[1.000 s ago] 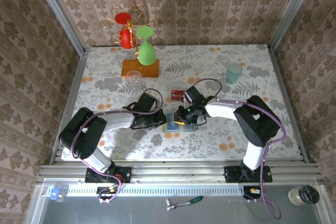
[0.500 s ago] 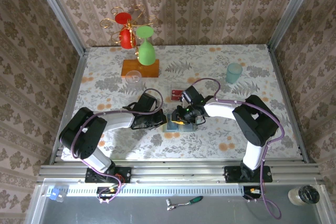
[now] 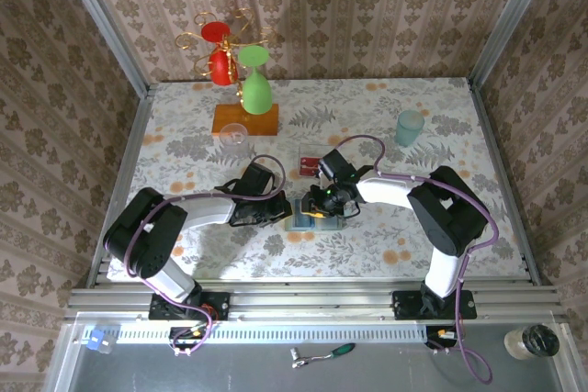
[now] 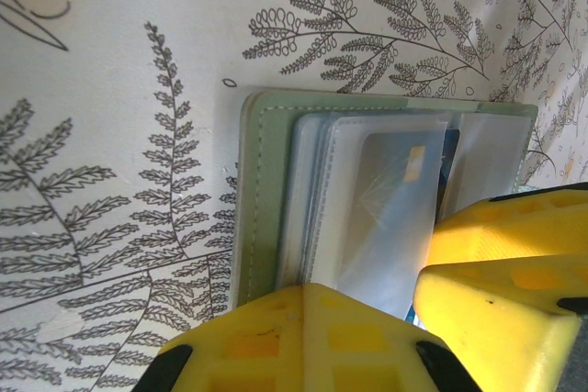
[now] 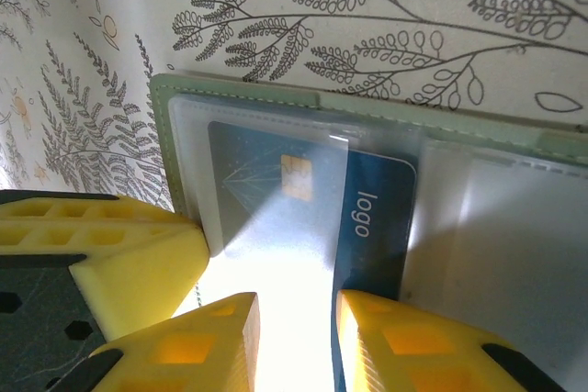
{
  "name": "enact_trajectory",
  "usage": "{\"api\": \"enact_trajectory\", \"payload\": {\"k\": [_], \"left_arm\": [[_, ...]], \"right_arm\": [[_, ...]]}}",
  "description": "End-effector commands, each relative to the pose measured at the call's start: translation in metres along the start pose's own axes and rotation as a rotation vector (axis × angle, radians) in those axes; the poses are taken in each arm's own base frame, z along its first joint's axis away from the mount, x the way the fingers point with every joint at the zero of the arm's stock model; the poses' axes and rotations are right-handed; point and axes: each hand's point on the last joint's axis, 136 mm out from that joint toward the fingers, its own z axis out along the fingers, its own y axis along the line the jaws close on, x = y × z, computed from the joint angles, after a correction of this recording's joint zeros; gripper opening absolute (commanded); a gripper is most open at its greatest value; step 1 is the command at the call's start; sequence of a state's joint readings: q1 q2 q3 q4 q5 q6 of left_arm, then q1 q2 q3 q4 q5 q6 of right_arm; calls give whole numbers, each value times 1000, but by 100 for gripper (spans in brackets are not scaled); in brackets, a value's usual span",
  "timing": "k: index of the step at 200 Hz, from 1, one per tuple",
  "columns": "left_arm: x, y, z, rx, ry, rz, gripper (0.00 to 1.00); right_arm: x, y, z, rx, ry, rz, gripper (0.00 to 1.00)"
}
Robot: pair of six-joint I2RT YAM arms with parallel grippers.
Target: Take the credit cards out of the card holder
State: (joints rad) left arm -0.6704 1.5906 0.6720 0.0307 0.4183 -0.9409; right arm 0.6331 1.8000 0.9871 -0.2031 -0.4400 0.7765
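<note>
The credit cards (image 4: pixel 395 199) look thin, stiff and slick, sleeved in the open card holder (image 4: pixel 257 199). It lies just ahead of the left fingers (image 4: pixel 303 337), which we judge clenched on its near edge. The right fingers (image 5: pixel 432 355) stand slightly parted at the protruding end of the blue card (image 5: pixel 372 218), where we would pinch.

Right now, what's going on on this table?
Two robot arms are working on an open green card holder lying flat on the table. The left arm's jaws sit over one edge of it, apparently steadying it. The right arm's jaws, slightly apart, are at a blue card that is partly slid out of its clear sleeve. The card is not out yet. What looks like a red card lies on the table behind the holder.
</note>
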Motion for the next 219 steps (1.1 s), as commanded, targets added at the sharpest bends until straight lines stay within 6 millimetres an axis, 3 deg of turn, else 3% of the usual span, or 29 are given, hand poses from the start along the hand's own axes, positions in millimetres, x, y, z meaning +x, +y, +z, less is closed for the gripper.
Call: {"api": "enact_trajectory", "payload": {"k": [1,80,152,219], "left_arm": [[1,12,3,-49,12,-1,0],[-2,7,0,-45,5,5,0],[-11,-19,-13,-9,-22,48,0],[-6,-32,-1,-16,12,83,0]], "right_arm": [[1,-6,-8,59,-13,-12,30],[1,-7,-12,72,-21,-24,30],[-3,6,-21,19,-55,-46,30],[-5,-4,-29,47,-79,-30,30]]}}
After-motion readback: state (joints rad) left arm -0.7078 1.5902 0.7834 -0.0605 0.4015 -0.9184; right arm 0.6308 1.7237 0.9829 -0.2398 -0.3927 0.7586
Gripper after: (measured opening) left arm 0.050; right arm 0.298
